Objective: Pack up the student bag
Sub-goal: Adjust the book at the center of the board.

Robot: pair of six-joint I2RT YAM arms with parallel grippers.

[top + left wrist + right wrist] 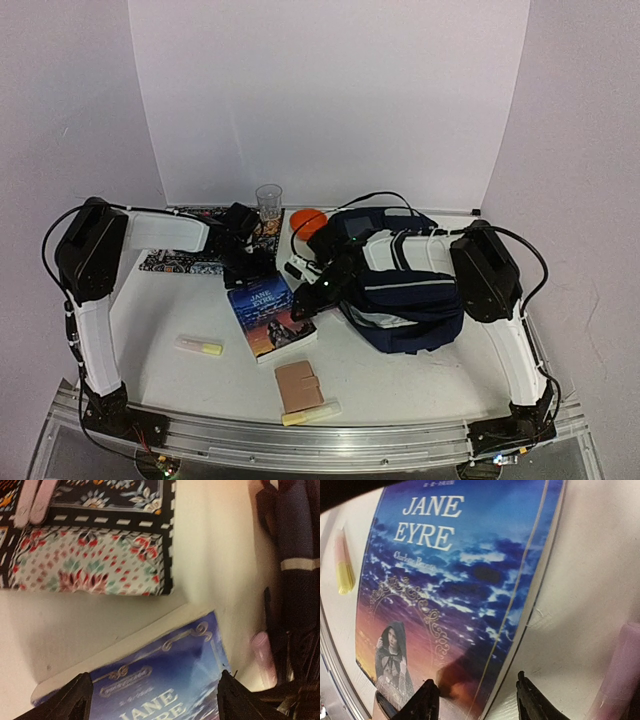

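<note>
Sitting just beside right gripper (302, 305), student bag (400, 330)

Both arms reach inward over the book (268, 318): left gripper (154, 701) above its far edge, right gripper (477, 700) astride its right edge, fingers spread.

Blue book (270, 315) beside navy backpack (410, 305)
</note>
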